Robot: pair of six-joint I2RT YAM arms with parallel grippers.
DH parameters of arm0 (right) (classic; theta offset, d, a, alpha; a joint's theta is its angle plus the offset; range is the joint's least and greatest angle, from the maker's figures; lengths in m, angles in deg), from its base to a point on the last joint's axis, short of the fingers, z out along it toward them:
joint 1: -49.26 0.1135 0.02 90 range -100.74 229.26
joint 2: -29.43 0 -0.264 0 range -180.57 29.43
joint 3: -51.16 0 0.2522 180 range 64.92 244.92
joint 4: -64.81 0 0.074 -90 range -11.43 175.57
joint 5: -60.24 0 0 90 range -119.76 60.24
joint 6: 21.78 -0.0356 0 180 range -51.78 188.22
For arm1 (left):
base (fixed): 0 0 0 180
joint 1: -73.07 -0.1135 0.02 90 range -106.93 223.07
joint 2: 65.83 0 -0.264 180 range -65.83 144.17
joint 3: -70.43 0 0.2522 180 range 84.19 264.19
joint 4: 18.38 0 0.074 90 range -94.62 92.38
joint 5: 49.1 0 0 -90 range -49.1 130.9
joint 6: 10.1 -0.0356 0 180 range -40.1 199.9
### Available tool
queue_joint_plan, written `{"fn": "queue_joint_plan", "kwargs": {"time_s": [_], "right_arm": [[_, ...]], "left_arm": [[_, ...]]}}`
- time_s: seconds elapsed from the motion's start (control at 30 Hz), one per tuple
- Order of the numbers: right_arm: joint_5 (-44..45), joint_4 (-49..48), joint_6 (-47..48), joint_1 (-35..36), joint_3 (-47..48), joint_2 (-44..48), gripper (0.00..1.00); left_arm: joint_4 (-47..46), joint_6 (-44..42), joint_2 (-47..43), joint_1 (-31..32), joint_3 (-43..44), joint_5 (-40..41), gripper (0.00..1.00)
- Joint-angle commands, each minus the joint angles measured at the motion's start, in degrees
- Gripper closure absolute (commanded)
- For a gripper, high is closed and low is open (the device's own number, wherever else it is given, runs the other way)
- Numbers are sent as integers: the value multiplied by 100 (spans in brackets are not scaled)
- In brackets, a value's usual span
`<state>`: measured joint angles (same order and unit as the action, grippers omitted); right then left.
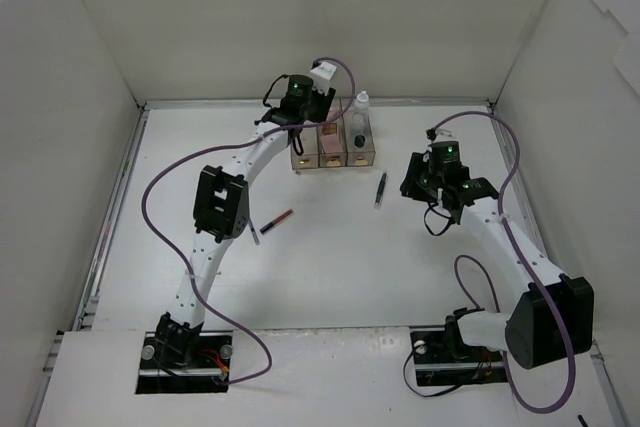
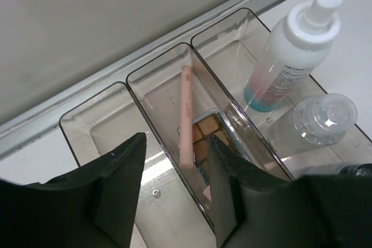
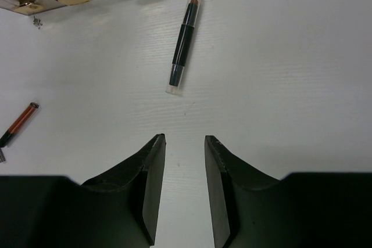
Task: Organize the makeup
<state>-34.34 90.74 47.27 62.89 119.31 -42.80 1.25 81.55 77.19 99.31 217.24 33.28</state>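
A: Snapshot status, nearest first?
B: Closest in was the red pencil (image 1: 277, 219), flat on the desk (image 1: 350, 277), left of centre, nothing touching it.
A: And the black one?
B: A bit farther out, right of centre. The black pencil (image 3: 184, 43) lay on the desk too, pointing roughly front to back, apart from the clear three-compartment box (image 1: 346, 152).
A: Right side doing anything?
B: The right hand (image 3: 184, 137) hung above the desk just short of that pencil, tips aimed toward it. Fingers parted by a narrow gap, nothing between them.
A: Box contents?
B: The box sat farther back, near the rear wall. Middle compartment held the pink stick (image 2: 186, 114), leaning along its length, with a brown-toned palette (image 2: 206, 135) lying at the stick's lower end. Right compartment held a clear vial (image 2: 322, 120) and, behind it, the white-blue bottle (image 2: 290, 45) standing upright.
A: Left compartment?
B: Couldn't tell — its near part was hidden behind a finger.
A: Left side?
B: The left hand (image 2: 174, 140) hovered over the box, partly open and gripping nothing — one finger above the left compartment, the other above the middle one.
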Motion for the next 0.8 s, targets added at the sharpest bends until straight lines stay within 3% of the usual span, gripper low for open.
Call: {"fn": "queue_joint_plan", "kwargs": {"time_s": [0.0,0.3,0.57,0.77], "right_arm": [[-87,-188,29,-1,-139,323,69],[-201,-188,-6,-36,-403,604,69],[-210,-179,-23,-44,-429,657,69],[-193,-179,-58,-62,-403,692,69]], "left_arm": [[54,-963,-108,-14,405,-302,60],[415,-1150,68,-14,616,-320,63],[300,-280,-810,109,-331,498,65],[872,582,-1189,162,-411,981,62]]}}
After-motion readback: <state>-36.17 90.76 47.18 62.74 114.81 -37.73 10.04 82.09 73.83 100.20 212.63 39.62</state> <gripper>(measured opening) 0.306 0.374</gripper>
